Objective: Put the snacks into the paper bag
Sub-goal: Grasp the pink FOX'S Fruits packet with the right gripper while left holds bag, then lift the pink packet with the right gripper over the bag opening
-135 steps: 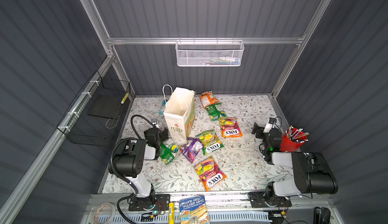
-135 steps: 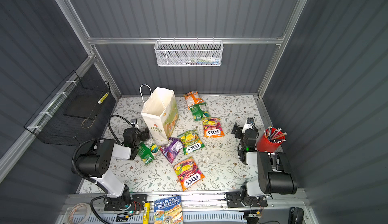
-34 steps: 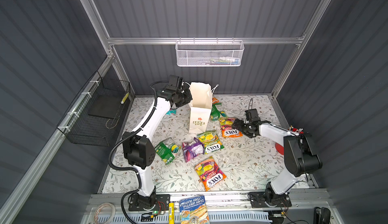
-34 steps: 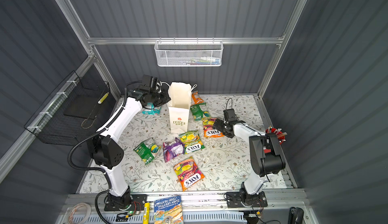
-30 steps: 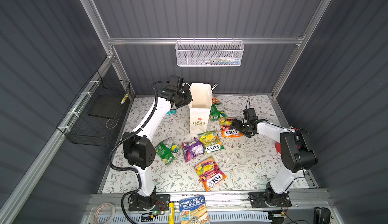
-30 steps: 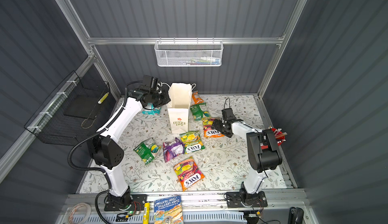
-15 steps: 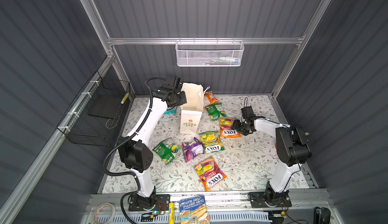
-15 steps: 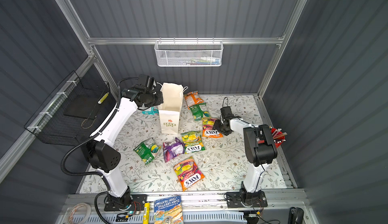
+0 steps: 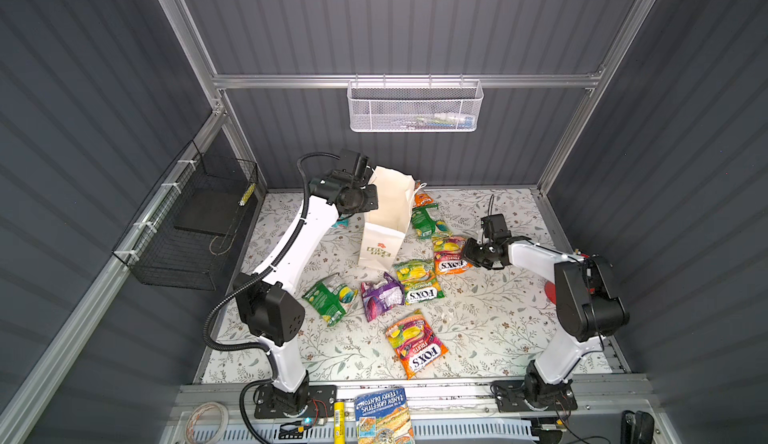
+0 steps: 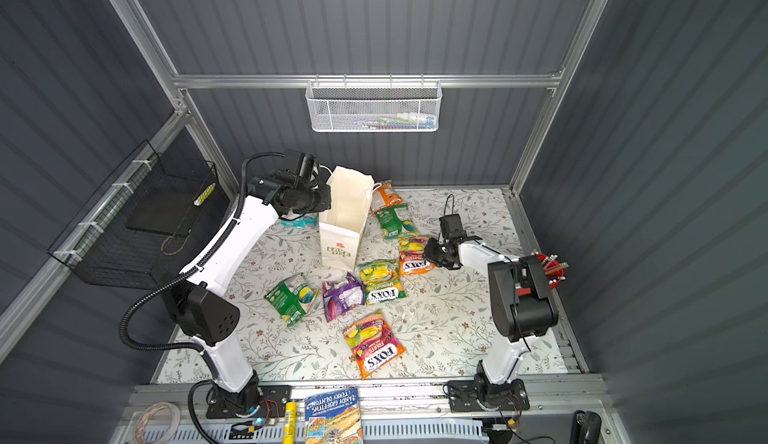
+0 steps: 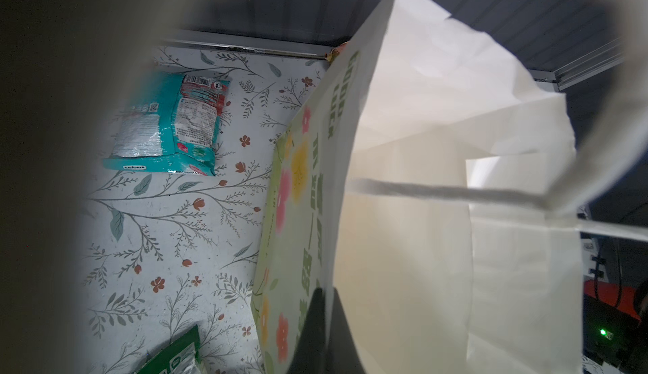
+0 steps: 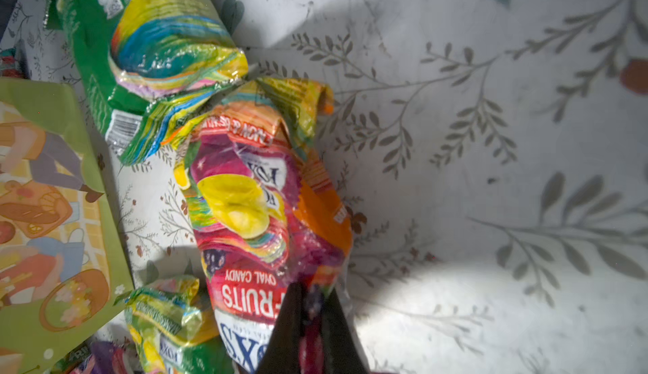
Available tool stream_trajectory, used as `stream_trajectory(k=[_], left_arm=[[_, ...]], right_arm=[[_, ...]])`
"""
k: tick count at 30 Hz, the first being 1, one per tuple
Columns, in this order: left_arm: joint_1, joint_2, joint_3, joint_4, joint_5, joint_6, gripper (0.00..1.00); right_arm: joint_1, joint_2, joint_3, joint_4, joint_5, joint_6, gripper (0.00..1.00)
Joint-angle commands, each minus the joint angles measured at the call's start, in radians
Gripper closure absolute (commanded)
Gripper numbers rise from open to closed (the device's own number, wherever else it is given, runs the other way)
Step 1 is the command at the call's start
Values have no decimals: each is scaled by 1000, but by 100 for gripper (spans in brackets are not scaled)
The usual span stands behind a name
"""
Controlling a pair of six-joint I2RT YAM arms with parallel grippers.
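Bench (image 9: 478,317): floral-print surface that carries the bag and all the loose packets.
Paper bag (image 9: 386,221): white, with "LOVE LIFE" print on its near face. It stands on its base at the far left-centre of the bench, mouth open, cord handles loose at the rim.
Left end effector (image 11: 324,305): pressed together on the paper bag's left wall at the rim, with one finger outside the paper.
Right end effector (image 12: 314,297): pinching the held FOX'S packet at its lettered end, with crinkled film between the nearly closed jaws.
Held FOX'S packet (image 9: 449,254): orange, just right of the paper bag and crumpled. It still rests on the bench.
Green FOX'S packet (image 9: 417,281): lies flat just near of the bag, against the held FOX'S packet.
Purple packet (image 9: 380,298): touches the green FOX'S packet on its left.
Green packet (image 9: 330,298): lies just left of the purple packet.
Near FOX'S packet (image 9: 417,344): orange, lies alone toward the near edge.
Far green packet (image 9: 426,222): lies right of the bag, touching the far end of the held FOX'S packet.
Far orange packet (image 9: 424,200): lies beyond the far green packet, partly hidden by the bag.
Teal packet (image 11: 168,127): lies flat on the bench to the left of the bag.
Book (image 9: 384,415): blue-covered, lies on the near rail, off the bench.
Red cup (image 10: 550,269): holds pens and stands at the right edge behind the right arm.
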Motion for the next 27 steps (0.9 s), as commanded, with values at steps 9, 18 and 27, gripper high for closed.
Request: stream_trajectory(k=[9, 18, 27], left_arm=[[6, 1, -38, 33, 42, -12, 100], [6, -5, -54, 50, 89, -37, 100], [6, -48, -95, 90, 86, -64, 100]], right_arm=[[1, -410, -125, 9, 22, 43, 100], [44, -702, -21, -126, 58, 48, 100], [200, -728, 236, -218, 105, 59, 100]])
